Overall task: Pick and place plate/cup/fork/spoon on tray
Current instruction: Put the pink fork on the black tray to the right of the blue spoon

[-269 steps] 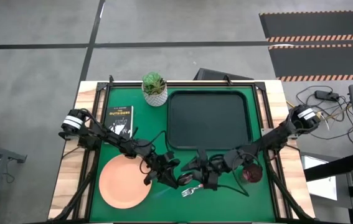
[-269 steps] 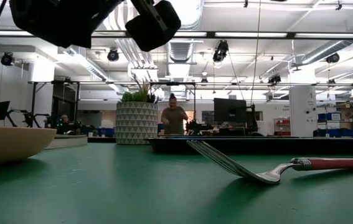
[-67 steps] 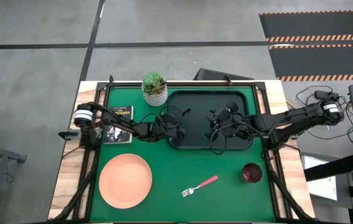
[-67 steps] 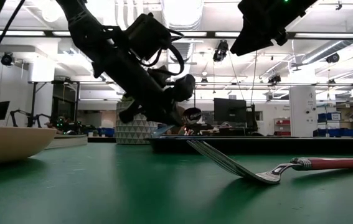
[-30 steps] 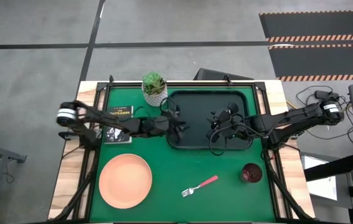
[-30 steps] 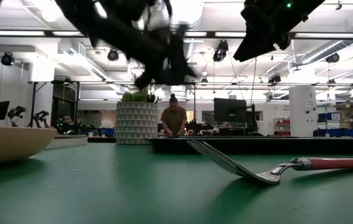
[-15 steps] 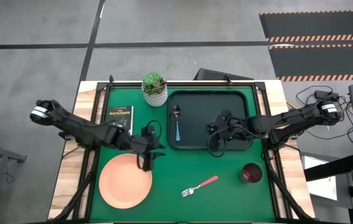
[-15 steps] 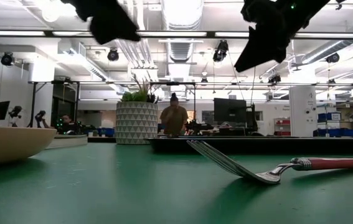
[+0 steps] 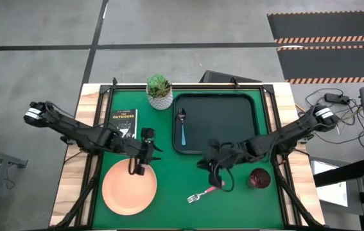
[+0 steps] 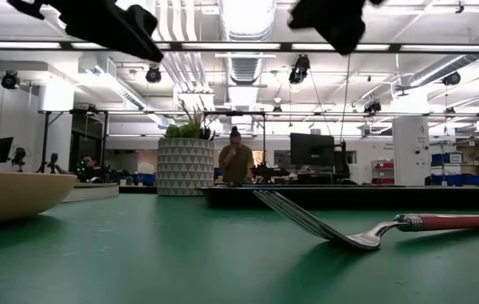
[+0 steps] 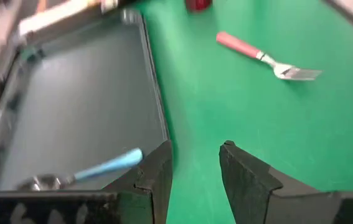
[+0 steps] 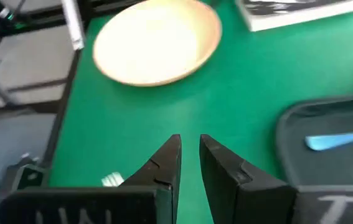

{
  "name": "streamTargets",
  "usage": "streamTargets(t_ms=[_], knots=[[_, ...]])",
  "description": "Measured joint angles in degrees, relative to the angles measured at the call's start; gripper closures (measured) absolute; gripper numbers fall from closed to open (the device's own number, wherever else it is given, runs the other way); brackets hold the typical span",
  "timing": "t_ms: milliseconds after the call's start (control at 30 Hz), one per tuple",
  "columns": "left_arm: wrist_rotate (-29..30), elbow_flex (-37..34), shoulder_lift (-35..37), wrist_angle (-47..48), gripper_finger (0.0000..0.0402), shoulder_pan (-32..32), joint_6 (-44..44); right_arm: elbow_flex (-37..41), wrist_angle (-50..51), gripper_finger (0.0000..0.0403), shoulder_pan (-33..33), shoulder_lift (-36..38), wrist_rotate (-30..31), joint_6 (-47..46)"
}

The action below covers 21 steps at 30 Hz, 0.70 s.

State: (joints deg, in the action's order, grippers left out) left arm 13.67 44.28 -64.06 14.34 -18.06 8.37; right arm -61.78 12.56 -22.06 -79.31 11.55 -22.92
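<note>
Spoon (image 9: 182,126) already lies in tray (image 9: 246,142); fork (image 9: 206,191) just below the empty, parted right end effector (image 9: 208,164), next a descent onto its pink handle; left end effector (image 9: 138,164), parted, over plate (image 9: 128,189) rim.

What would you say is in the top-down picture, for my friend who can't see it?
A green table holds a black tray with only a blue-handled spoon in it. The left gripper hovers at the orange plate, the right gripper just above the pink-handled fork, with the dark red cup nearby.
</note>
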Motion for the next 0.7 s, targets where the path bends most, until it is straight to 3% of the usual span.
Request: streamTargets(t_ms=[133, 367, 567, 700], knots=[[0.02, -4.36, 5.84, -4.98, 0.0288, 0.11, 3.8, -9.33, 8.85, 0.0356, -3.18, -6.57, -0.02, -1.47], [0.08, -9.43, 13.36, -9.39, 0.0288, 0.15, 2.09, -24.14, 31.14, 0.0355, -6.68, -18.99, -0.67, -7.91], [0.06, -11.18, 17.09, -9.4, 0.0288, 0.15, 2.89, -31.18, 44.88, 0.0355, -8.73, -26.81, -10.65, -13.74], [0.06, -12.01, 18.12, -9.38, 0.0288, 0.15, 2.58, -31.58, 44.69, 0.0355, -10.15, -29.54, -13.57, -15.19]])
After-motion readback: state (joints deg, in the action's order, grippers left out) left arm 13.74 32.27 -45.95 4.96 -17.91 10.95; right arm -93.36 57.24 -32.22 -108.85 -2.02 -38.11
